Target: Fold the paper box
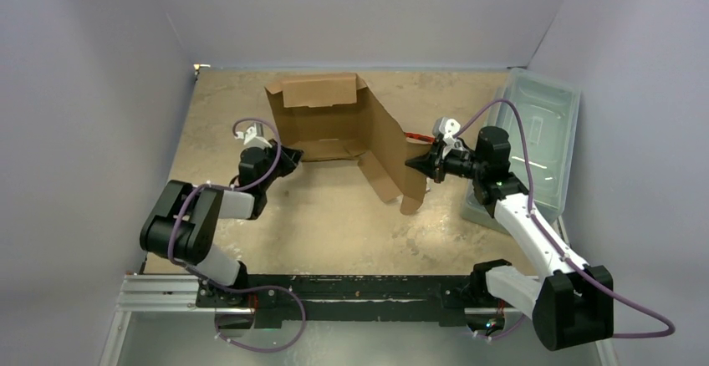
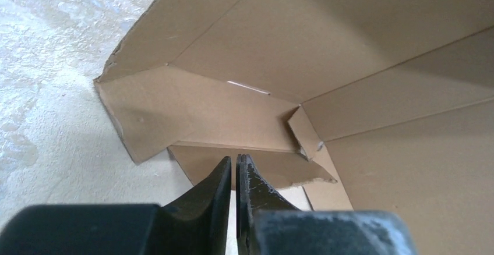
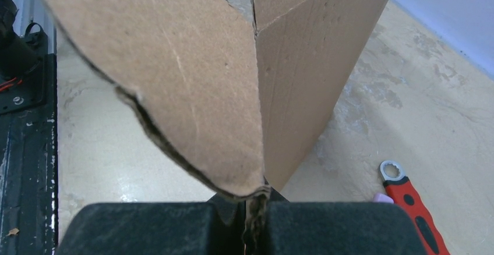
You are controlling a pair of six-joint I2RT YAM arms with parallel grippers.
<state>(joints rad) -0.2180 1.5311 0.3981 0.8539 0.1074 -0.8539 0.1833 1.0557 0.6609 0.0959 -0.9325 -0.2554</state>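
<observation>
One flap of the paper box [image 1: 322, 124] clamped between right gripper [image 3: 256, 205] jaws, mid-fold; left gripper [image 2: 236, 169] jaws together, empty, just short of a low flap. Next, probably: swing clamped flap inward.

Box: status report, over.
Left gripper: jaws shut, empty, beside box. Right gripper: jaws shut on flap. Box half-folded, walls up. Wrench nearby, not blocking.

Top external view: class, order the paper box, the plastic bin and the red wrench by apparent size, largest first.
1. paper box and plastic bin: too alike to rank.
2. red wrench: smallest, only a sliver shows.
</observation>
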